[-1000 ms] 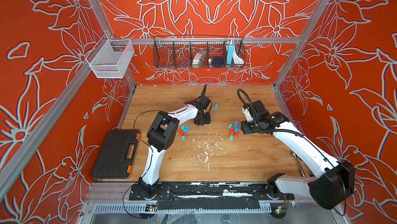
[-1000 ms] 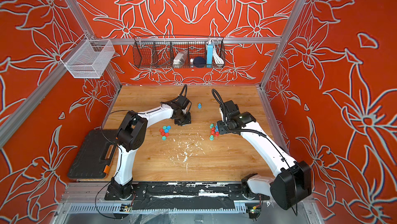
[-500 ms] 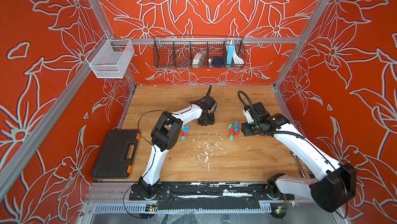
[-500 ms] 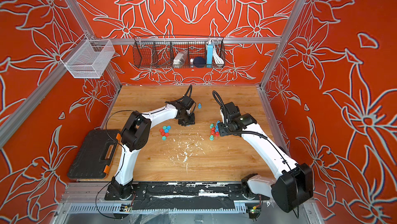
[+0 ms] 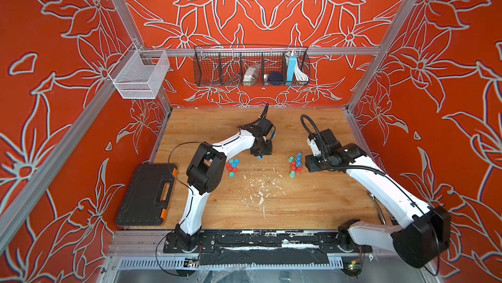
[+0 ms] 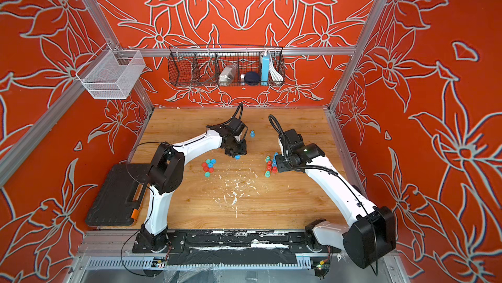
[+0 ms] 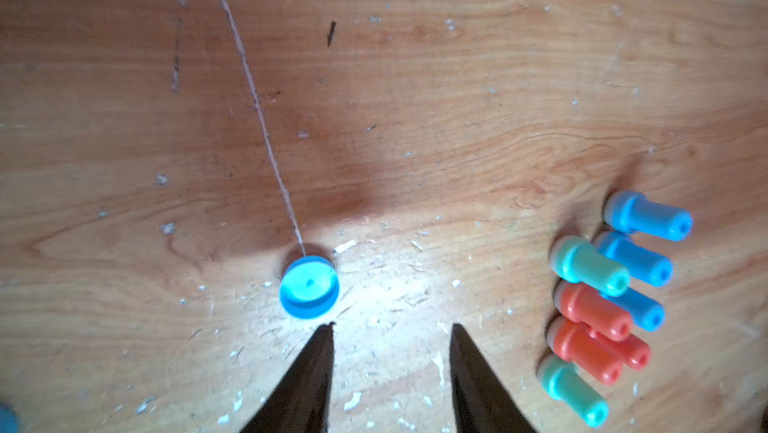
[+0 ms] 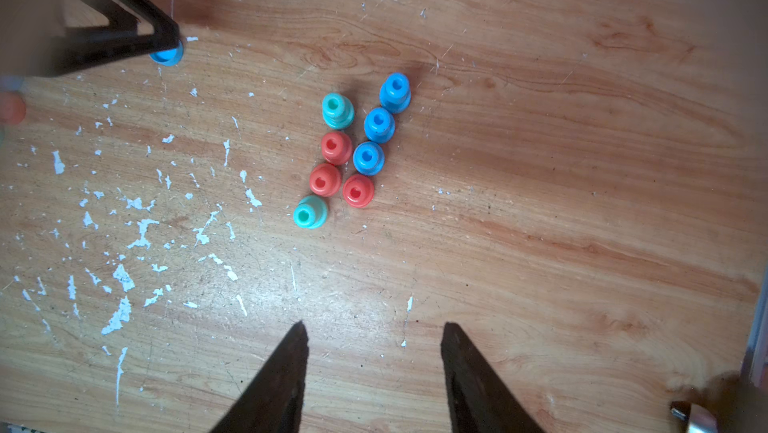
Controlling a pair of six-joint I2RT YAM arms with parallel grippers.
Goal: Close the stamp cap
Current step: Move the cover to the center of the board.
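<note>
possibly skids blue cap (image 7: 309, 287), nine o'clock of stamps (image 6: 270, 166), off-centre to parted, empty left jaws; with right jaws parted too.

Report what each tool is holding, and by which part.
Nothing is held. The left tool is open, with the blue cap lying on the table just ahead, outside its jaws. The right tool is open and empty too.

Top views high, looking down, wrist views close over table (image 7: 415, 78)
</note>
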